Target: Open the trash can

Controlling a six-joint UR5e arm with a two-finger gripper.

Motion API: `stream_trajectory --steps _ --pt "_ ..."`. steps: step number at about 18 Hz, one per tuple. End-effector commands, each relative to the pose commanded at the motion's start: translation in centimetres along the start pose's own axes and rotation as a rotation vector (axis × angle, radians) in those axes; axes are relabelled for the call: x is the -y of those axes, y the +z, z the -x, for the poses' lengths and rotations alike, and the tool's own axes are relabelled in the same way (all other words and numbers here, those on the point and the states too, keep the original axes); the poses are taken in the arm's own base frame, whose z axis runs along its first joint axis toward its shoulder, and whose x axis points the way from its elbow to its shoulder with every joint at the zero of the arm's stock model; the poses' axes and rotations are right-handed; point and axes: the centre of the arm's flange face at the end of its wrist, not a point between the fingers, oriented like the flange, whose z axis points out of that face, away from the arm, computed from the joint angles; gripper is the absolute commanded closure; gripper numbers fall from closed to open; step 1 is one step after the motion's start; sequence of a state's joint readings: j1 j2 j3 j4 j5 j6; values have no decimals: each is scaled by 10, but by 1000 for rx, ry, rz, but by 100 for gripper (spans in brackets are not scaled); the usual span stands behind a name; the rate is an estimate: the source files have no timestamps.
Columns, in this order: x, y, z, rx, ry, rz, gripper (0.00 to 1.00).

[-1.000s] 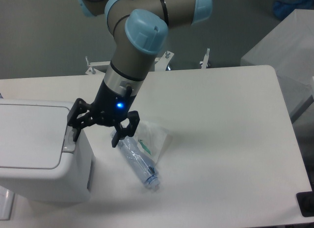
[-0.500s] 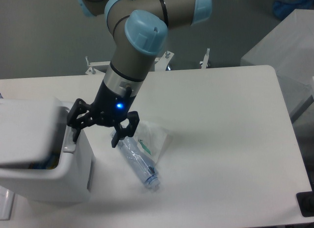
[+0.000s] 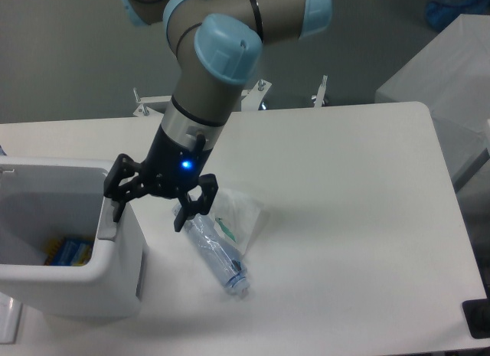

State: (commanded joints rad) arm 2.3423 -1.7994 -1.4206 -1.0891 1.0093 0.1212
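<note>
The white boxy trash can (image 3: 115,283) stands at the table's front left. Its lid is swung up out of sight and the inside shows, with a yellow and blue item (image 3: 69,251) at the bottom. My gripper (image 3: 149,216) is open. Its left finger (image 3: 118,205) rests on the grey tab (image 3: 108,228) on the bin's right rim. Its right finger (image 3: 191,207) hangs over the table beside the crushed clear plastic bottle (image 3: 218,253).
A crumpled clear plastic bag (image 3: 243,214) lies beside the bottle, right of the gripper. Grey boxes (image 3: 452,88) stand off the table's far right. A dark object (image 3: 476,318) sits at the front right corner. Metal clamps (image 3: 145,105) stick up at the table's back edge.
The trash can's lid has swung open, from flat and shut to half raised to fully up, showing the inside. The gripper has stayed on the grey tab.
</note>
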Motion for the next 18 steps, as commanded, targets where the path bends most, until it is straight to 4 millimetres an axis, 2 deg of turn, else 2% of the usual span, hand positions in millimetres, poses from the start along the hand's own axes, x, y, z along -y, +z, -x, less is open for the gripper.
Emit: stream_trajectory --steps 2,5,6,9,11,14,18 --pt "10 -23 18 23 -2 -43 0" --pt "15 -50 67 81 19 -78 0" --pt "13 -56 104 134 22 -71 0" --pt "1 -64 185 318 80 10 0" --pt "-9 -81 233 394 135 55 0" --pt "-19 -99 280 416 201 79 0" --pt "-31 -93 342 444 277 130 0"
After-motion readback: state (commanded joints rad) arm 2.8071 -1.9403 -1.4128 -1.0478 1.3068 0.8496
